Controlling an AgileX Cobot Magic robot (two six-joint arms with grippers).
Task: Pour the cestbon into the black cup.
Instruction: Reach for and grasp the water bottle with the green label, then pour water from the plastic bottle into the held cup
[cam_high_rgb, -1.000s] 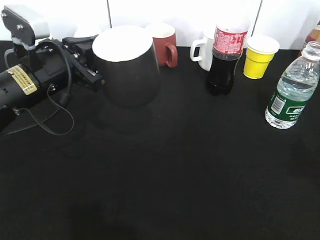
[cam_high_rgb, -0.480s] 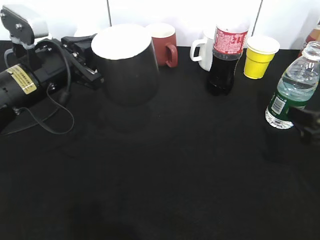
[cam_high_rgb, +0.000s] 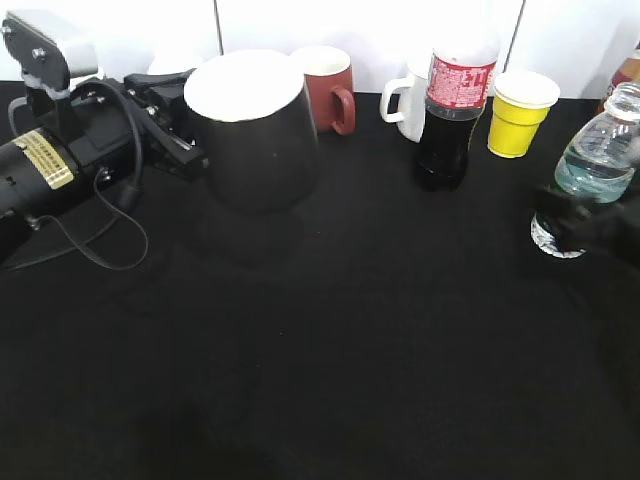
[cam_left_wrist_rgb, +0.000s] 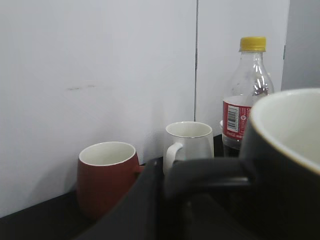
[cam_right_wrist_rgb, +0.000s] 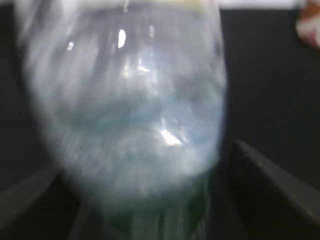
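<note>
Table (cam_high_rgb: 330, 340): one, black, carrying everything but the black cup.

Arms: two. The left arm (cam_high_rgb: 60, 160) is lying along the far left. The right gripper (cam_high_rgb: 595, 228) is showing only as a dark blur at the right edge.

Black cup (cam_high_rgb: 252, 130): one, far left of centre, white inside. The left gripper (cam_high_rgb: 175, 125) is holding it up from the left. The exterior view is hiding the contact; the left wrist view is showing a dark finger (cam_left_wrist_rgb: 140, 210) just under the cup's handle (cam_left_wrist_rgb: 205, 170).

Bottles: three counted, one only partly in view at the far right corner. The cola (cam_high_rgb: 455, 105), red label, is standing far, right of centre. The cestbon (cam_high_rgb: 597, 160) is standing at the right edge, its lower part behind the right gripper. The right wrist view is filling with its blurred body (cam_right_wrist_rgb: 125, 115), a dark finger (cam_right_wrist_rgb: 270, 185) spread to each side; whether they are pressing it I cannot tell.

Other cups: three, and more white ones partly hidden behind the left arm. A red-brown mug (cam_high_rgb: 330, 88), a white mug (cam_high_rgb: 408, 100) and a yellow cup (cam_high_rgb: 520, 112) are standing along the far edge.

The left wrist view alone is showing the cola's yellow cap (cam_left_wrist_rgb: 252, 44).
</note>
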